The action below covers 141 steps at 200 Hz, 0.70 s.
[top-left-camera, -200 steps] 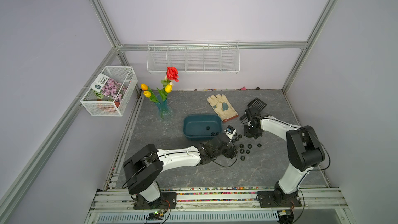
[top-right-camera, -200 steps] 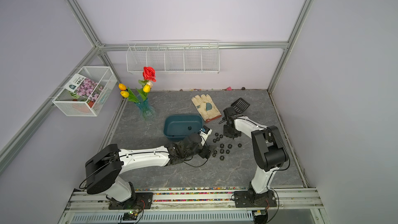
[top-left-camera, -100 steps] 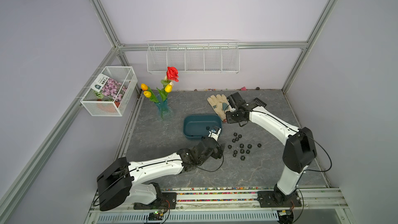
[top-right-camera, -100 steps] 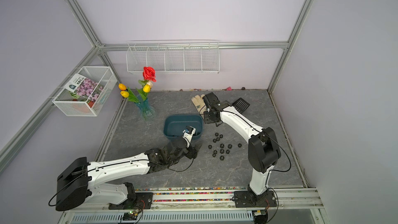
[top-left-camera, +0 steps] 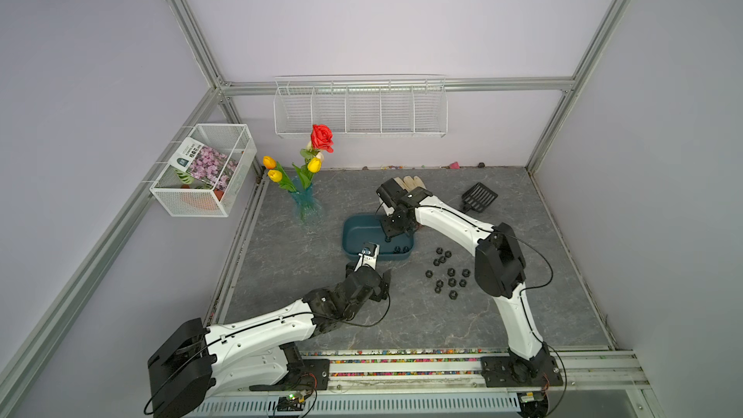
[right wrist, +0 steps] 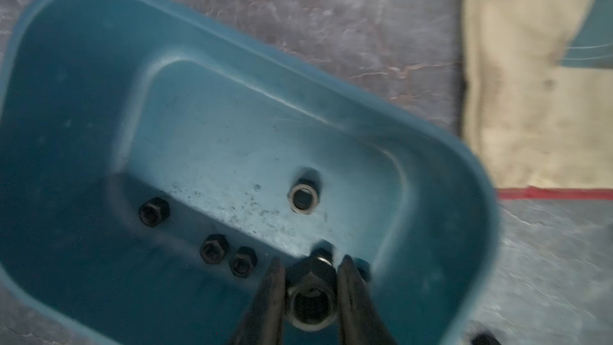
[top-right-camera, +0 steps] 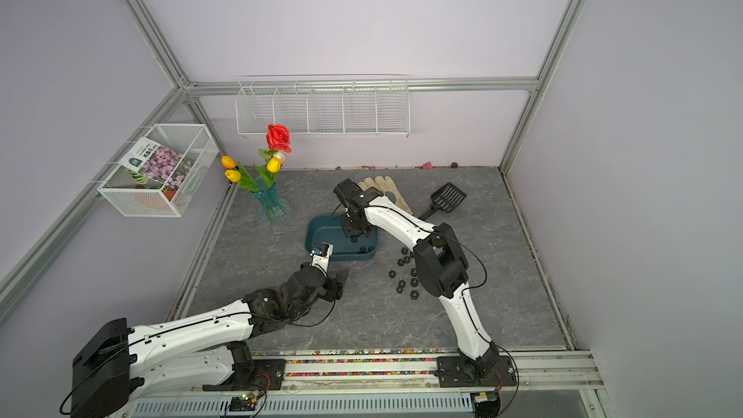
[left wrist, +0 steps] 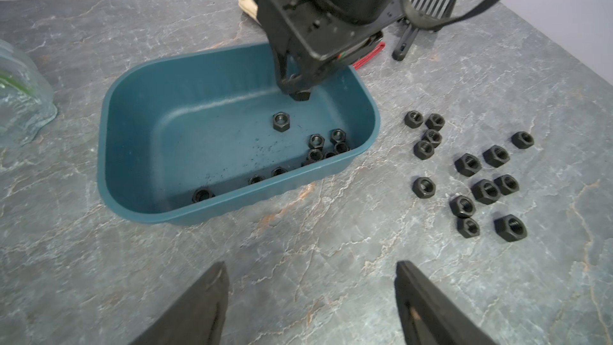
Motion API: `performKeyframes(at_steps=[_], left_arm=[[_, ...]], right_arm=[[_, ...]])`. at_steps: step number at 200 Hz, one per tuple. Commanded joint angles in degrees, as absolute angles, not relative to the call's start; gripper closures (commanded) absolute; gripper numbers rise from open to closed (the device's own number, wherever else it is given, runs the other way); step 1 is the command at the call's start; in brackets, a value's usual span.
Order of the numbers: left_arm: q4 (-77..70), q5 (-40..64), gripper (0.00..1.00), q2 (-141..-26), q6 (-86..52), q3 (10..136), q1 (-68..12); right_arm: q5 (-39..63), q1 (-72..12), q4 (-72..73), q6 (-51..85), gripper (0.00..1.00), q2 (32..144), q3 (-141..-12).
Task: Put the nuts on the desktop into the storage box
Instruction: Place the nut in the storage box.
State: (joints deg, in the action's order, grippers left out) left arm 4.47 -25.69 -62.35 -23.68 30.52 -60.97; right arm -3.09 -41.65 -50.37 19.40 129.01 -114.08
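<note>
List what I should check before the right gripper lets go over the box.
1. The right gripper is shut on the held nut: ok.
2. The nut is inside the rim of the storage box: ok.
3. Drop height above the box floor: cannot tell.
4. The left gripper is open, empty and outside the box: ok.
5. Nothing left on the desktop: not ok, loose nuts lie beside the box.

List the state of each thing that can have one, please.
right gripper: shut on a nut, over the storage box.
left gripper: open, empty, above the desktop.
storage box: upright, several nuts inside.
nuts on the desktop: loose, beside the box.
glove: lying flat.
scoop: lying flat.
vase: upright, holding flowers.
</note>
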Motion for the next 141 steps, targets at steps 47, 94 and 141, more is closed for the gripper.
performKeyframes(at_steps=[47,94,141], left_arm=[[3.7,-25.9,0.19,-62.6,-24.9,29.2,-60.0],[3.5,-25.6,0.19,-63.4,-24.9,29.2,-59.9],[3.2,-25.2,0.19,-63.7,-24.8,29.1,-59.9]], right_arm=[[0.0,-42.6,-52.1,18.9,0.88,135.8,-118.1],[0.5,-42.8,-51.7,19.1,0.88,137.7,-118.3],[0.4,-42.8,-51.9,19.0,0.72,138.3,-118.3]])
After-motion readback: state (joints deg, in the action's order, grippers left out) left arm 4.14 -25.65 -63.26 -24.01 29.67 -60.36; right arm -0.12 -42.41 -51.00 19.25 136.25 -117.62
